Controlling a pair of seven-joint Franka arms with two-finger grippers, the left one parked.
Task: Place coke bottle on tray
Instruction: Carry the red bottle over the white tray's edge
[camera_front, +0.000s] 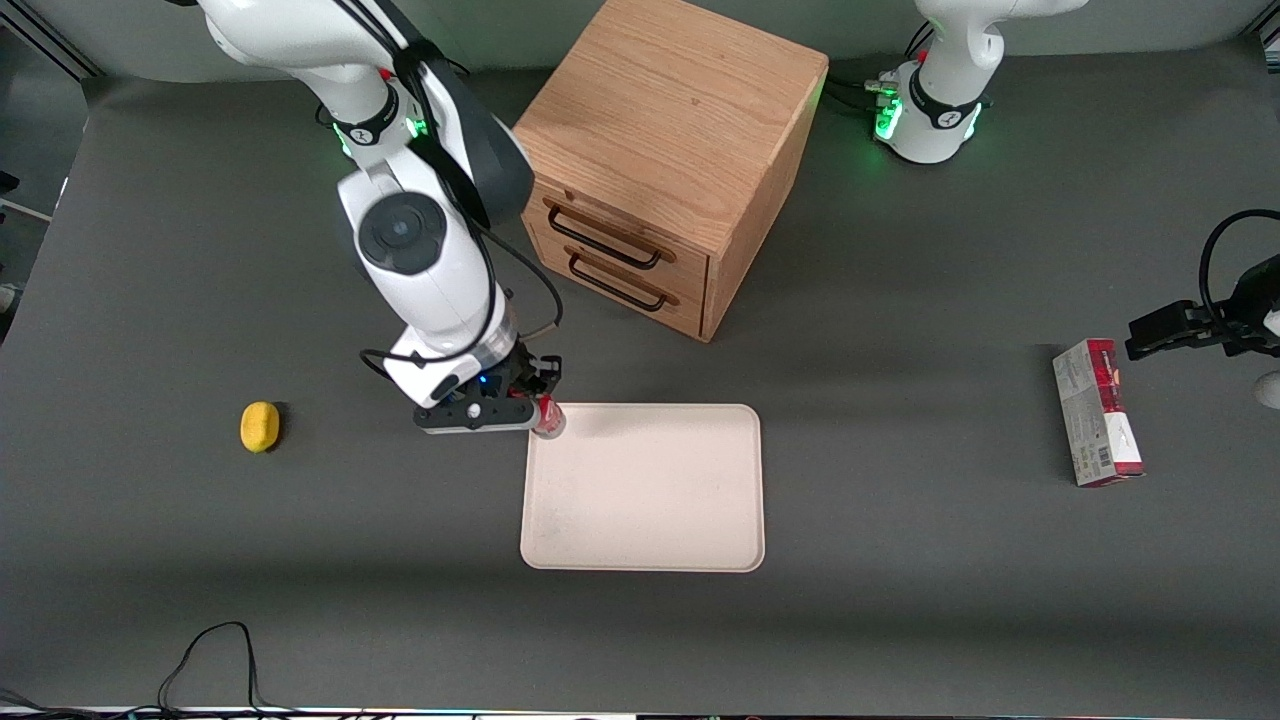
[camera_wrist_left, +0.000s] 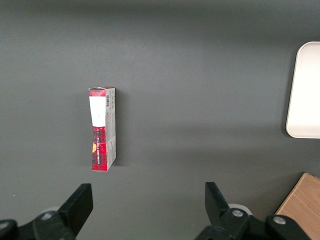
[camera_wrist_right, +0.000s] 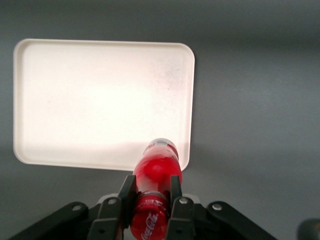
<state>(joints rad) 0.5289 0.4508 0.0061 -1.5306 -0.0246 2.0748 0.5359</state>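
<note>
My gripper (camera_front: 532, 412) holds the coke bottle (camera_front: 547, 417) above the dark grey table (camera_front: 200, 560), which carries the tray (camera_front: 645, 490) at its middle, a wooden drawer cabinet (camera_front: 668, 160), a yellow lemon (camera_front: 260, 426) and a carton box (camera_front: 1097, 412).

Even overhead light, front view sharp. Tray (camera_wrist_right: 100, 100) blew out to white glare in right wrist view; gripper (camera_wrist_right: 152, 200) foreground was soft. Cabinet (camera_front: 670, 150) cast soft shadow.

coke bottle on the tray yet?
No. Coke bottle is clamped in the pincer, at the tray corner farthest from the front camera.
</note>
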